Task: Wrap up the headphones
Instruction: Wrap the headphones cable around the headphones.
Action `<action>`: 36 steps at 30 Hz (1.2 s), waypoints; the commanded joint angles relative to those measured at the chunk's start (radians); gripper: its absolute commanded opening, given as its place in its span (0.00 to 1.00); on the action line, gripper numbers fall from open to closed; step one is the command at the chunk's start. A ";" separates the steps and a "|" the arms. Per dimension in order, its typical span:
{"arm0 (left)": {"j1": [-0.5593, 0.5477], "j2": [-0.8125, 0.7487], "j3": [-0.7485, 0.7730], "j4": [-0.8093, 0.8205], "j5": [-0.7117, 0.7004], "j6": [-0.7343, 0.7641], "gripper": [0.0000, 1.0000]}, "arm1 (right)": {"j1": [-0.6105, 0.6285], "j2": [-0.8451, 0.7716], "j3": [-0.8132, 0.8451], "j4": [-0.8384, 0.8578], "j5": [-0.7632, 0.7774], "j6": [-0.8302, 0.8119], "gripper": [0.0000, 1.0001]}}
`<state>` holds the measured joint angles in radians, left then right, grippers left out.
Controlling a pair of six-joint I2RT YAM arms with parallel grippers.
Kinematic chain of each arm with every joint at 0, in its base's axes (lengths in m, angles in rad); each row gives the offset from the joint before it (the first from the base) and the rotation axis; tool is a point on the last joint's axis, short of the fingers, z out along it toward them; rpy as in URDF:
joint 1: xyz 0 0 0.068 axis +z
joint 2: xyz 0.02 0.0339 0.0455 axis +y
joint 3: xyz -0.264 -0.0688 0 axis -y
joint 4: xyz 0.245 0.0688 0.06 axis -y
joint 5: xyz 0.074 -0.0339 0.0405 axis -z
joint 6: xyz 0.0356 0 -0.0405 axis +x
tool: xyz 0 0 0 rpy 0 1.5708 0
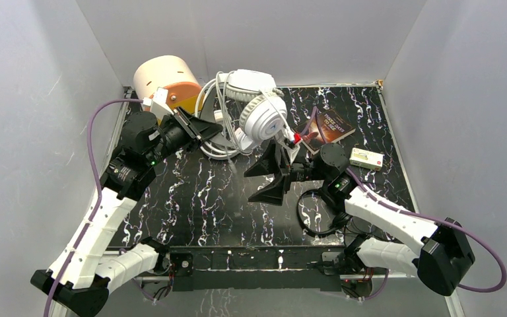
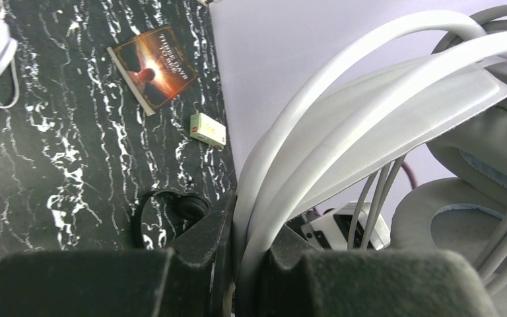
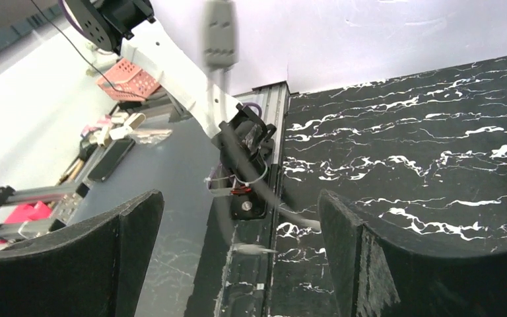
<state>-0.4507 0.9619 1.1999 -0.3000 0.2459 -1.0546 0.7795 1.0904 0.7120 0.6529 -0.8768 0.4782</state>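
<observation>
The left claw is clenched on the headband of the big white plastic over-ear headphones. The right claw gapes empty just beside them. The dark paperback book behind it bears the title "Three Days to See".

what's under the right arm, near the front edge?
Black headphones lie on the table. Part of the band loop shows beside the right arm. From above the arm covers the rest, and no cord shows.

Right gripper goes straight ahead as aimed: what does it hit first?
Likely the white cord's inline remote, dangling blurred just ahead of the open right gripper; depth unclear. Beyond it, only tabletop, then the left arm near the table edge.
</observation>
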 commanded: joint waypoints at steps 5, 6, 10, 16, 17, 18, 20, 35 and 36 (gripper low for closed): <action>0.003 -0.016 0.024 0.160 0.071 -0.083 0.00 | 0.007 -0.065 -0.016 0.162 0.079 0.082 0.97; 0.003 -0.016 0.027 0.153 0.071 -0.082 0.00 | 0.011 -0.065 -0.020 0.174 0.085 0.085 0.98; 0.003 -0.011 0.053 0.098 0.049 -0.069 0.00 | 0.029 -0.028 -0.041 0.210 0.137 0.058 0.99; 0.003 -0.018 0.081 0.025 0.009 -0.046 0.00 | 0.153 0.104 -0.033 0.354 0.329 -0.110 0.99; 0.003 -0.020 0.083 0.022 0.009 -0.046 0.00 | 0.168 0.130 -0.021 0.386 0.350 -0.130 0.99; 0.003 -0.020 0.084 0.021 0.010 -0.047 0.00 | 0.187 0.156 -0.014 0.421 0.380 -0.144 0.99; 0.003 -0.020 0.088 0.018 0.014 -0.048 0.00 | 0.219 0.203 -0.009 0.491 0.451 -0.166 0.99; 0.003 -0.028 0.090 0.031 0.021 -0.065 0.00 | 0.349 0.539 0.064 0.898 0.668 -0.191 0.82; 0.003 -0.028 0.094 0.029 0.021 -0.065 0.00 | 0.349 0.548 0.072 0.900 0.672 -0.191 0.79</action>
<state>-0.4507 0.9714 1.2263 -0.3454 0.2443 -1.0859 1.1263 1.6203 0.7132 1.3975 -0.2749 0.3092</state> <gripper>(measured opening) 0.109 0.832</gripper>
